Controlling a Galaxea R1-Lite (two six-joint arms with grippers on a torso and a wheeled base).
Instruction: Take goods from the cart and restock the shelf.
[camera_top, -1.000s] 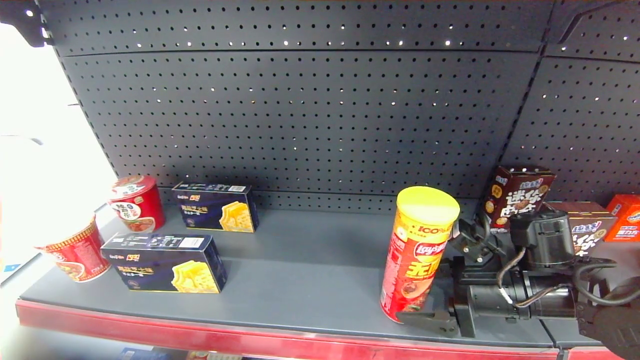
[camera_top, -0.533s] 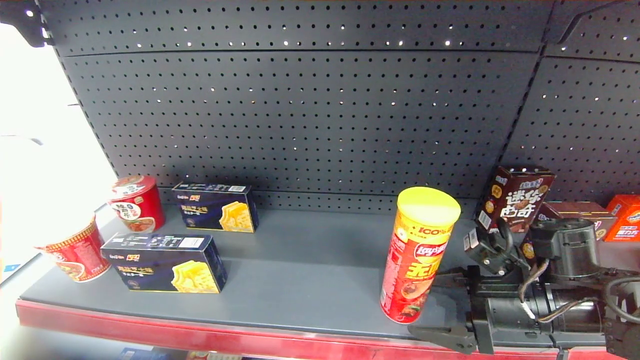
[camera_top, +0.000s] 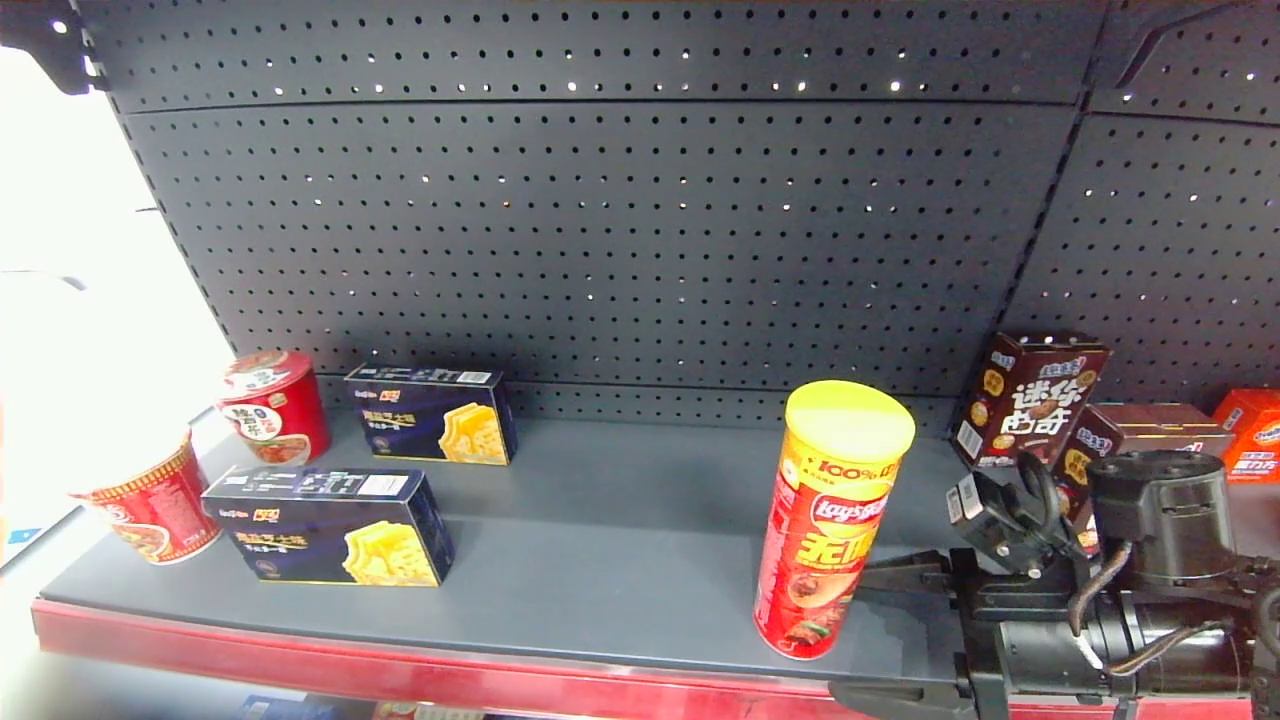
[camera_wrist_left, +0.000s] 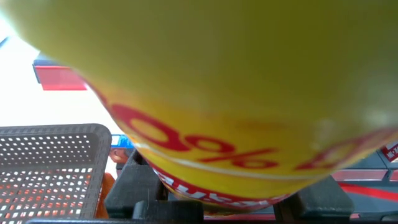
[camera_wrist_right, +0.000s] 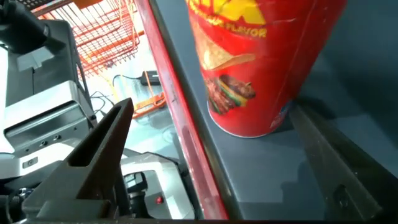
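Observation:
A tall red chip can (camera_top: 835, 520) with a yellow lid stands upright on the dark shelf (camera_top: 600, 540), near its front edge. My right gripper (camera_top: 885, 635) is open just right of the can, one finger behind its base and one at the shelf lip, touching nothing. In the right wrist view the can's base (camera_wrist_right: 261, 68) sits beyond the spread fingers (camera_wrist_right: 93, 155). In the left wrist view a second yellow and red chip can (camera_wrist_left: 217, 93) lies very close, with my left gripper (camera_wrist_left: 217, 205) shut on it.
Two dark blue boxes (camera_top: 330, 525) and two red noodle cups (camera_top: 150, 505) stand at the shelf's left. Brown chocolate boxes (camera_top: 1035, 400) and an orange box (camera_top: 1250, 435) stand at the right. The shelf has a red front lip (camera_top: 300, 665). A mesh basket (camera_wrist_left: 50, 162) shows below.
My right gripper has drawn back to the right and toward the shelf front, off the chip can. The can stays standing, shifted slightly forward.

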